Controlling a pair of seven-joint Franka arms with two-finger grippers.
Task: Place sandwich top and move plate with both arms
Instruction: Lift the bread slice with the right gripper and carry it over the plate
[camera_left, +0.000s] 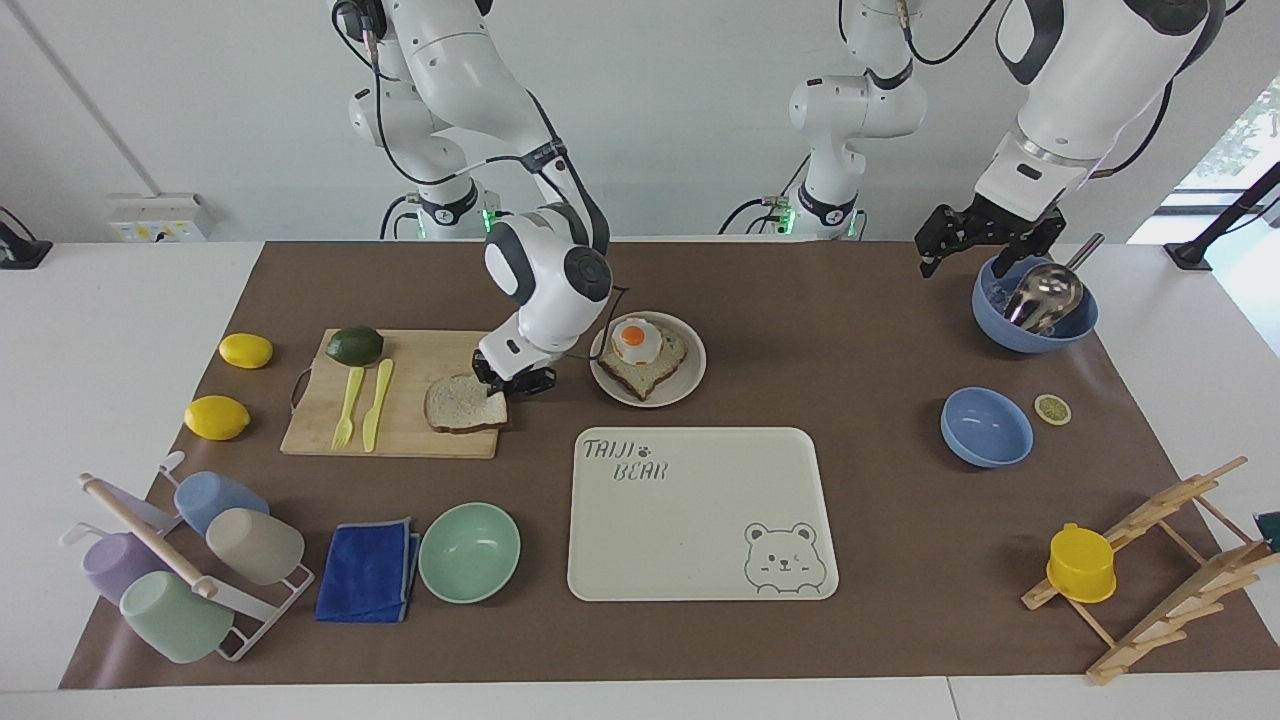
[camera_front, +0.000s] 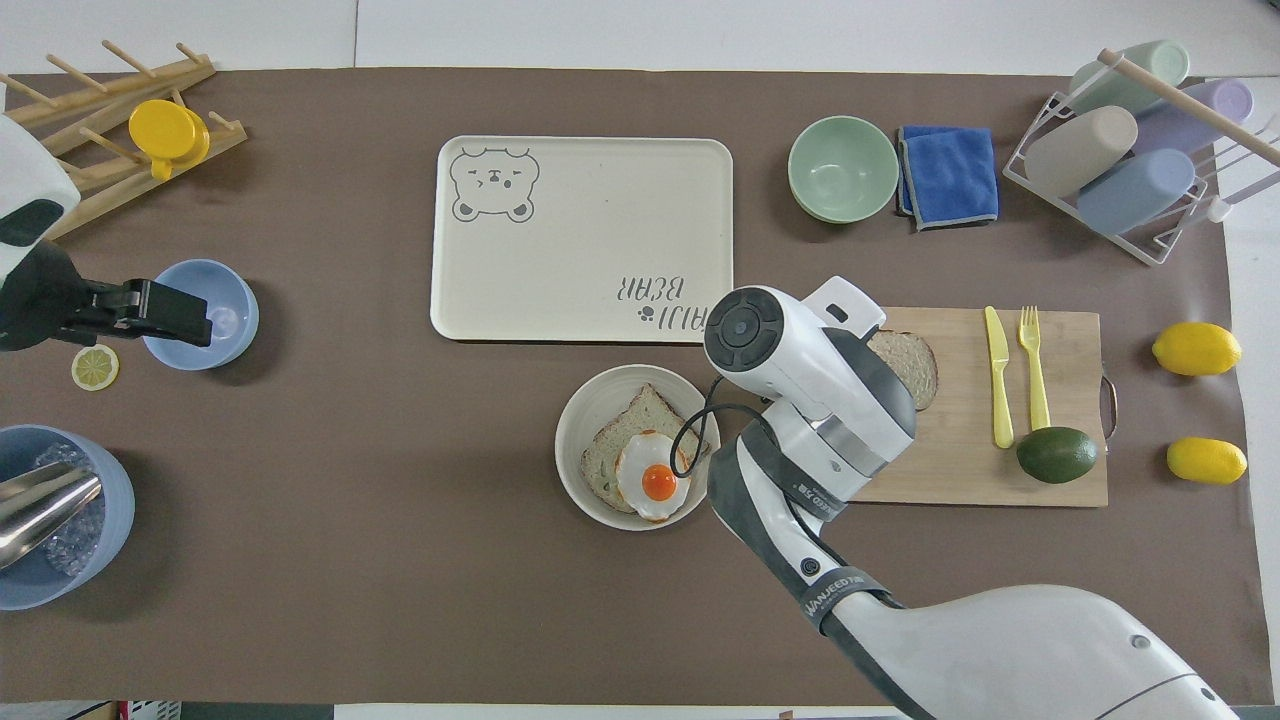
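The sandwich top (camera_left: 458, 405) is a plain bread slice lying on the wooden cutting board (camera_left: 400, 432). My right gripper (camera_left: 497, 393) is down at the edge of the slice nearest the plate and is shut on it. In the overhead view the right wrist covers that gripper, and only part of the sandwich top (camera_front: 918, 365) shows. The plate (camera_left: 692, 376) stands beside the board and holds toast with a fried egg (camera_left: 640, 350). My left gripper (camera_left: 985, 248) hangs open over the small blue bowl and waits.
A cream bear tray (camera_left: 700, 520) lies farther from the robots than the plate. A mint bowl (camera_left: 469, 552) and a blue cloth (camera_left: 368, 570) sit beside it. A yellow knife and fork and an avocado (camera_left: 354, 346) share the board. A small blue bowl (camera_left: 986, 428) stands toward the left arm's end.
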